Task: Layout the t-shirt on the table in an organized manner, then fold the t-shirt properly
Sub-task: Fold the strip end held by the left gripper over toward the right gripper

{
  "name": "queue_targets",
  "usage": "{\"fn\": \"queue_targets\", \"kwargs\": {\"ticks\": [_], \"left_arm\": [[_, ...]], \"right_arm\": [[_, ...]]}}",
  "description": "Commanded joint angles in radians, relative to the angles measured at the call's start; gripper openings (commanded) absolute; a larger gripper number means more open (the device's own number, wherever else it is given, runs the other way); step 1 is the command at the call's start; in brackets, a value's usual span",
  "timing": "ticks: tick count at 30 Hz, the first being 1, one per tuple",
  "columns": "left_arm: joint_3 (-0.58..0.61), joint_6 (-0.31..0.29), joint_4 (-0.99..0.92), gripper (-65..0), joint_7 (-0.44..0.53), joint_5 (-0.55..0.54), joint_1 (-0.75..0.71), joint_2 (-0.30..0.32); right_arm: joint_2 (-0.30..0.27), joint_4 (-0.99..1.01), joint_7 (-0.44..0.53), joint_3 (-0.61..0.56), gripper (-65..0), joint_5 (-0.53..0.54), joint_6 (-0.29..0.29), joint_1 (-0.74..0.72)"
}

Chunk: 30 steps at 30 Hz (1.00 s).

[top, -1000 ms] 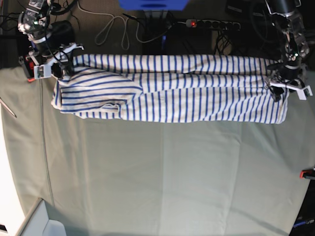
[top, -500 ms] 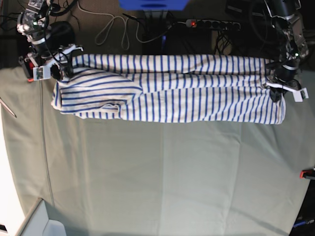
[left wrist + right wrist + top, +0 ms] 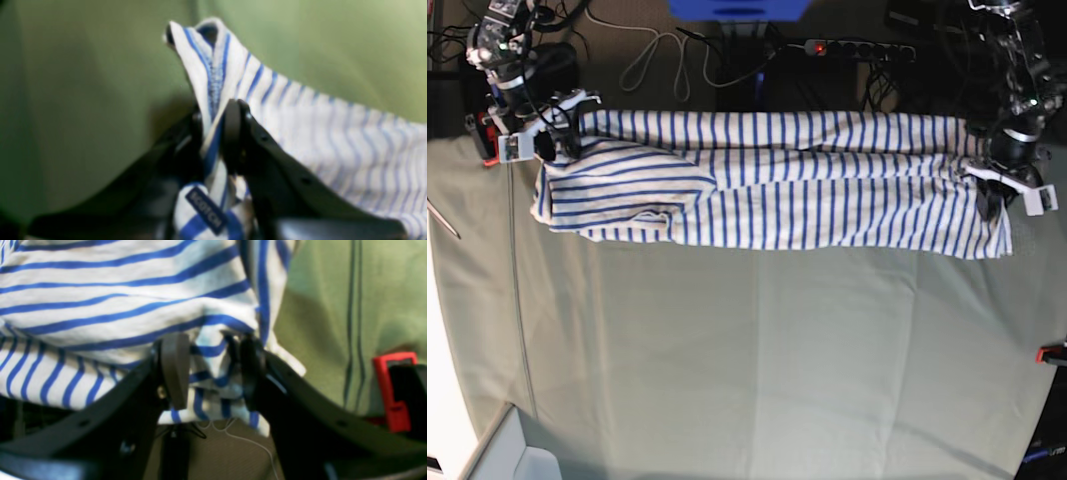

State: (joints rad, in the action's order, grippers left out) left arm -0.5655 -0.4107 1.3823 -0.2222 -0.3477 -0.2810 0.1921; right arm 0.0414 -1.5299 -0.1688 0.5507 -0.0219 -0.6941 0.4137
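A: Stretching along the far edge of the counter (image 3: pixel 757 350), the t-shirt (image 3: pixel 777 195) lies as a long striped band, part of it hanging past the rim

B: And the grips?

A: Left gripper (image 3: pixel 217 133) has its jaws clenched on a thin hem fold, next to a small dark label (image 3: pixel 205 210). Right gripper (image 3: pixel 208 370) has its jaws part open around a thick bunch near the red clamp (image 3: pixel 395 390)

B: What's the risk?

A: I'd say the thin hem could slip out if the arms pull apart too hard. The bunched end may unfold unevenly, and cloth over the edge could drag the shirt off
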Motion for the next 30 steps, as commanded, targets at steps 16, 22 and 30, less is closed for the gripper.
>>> {"fn": "queue_targets", "kwargs": {"ticks": [16,22,30], "left_arm": [[0.134,-0.012,0.228,-65.0,0.033,0.381,-0.047,-0.336],[0.25,-0.011,0.23,-65.0,0.033,0.484,-0.045,-0.349],[0.422,0.075,0.216,-65.0,0.03,0.484,-0.065,-0.349]], "right_arm": [[-0.005,-0.019,0.024,0.002,-39.2,0.009,-0.004,0.003],[-0.005,-0.019,0.024,0.002,-39.2,0.009,-0.004,0.003],[-0.005,-0.019,0.024,0.002,-39.2,0.009,-0.004,0.003]]}}
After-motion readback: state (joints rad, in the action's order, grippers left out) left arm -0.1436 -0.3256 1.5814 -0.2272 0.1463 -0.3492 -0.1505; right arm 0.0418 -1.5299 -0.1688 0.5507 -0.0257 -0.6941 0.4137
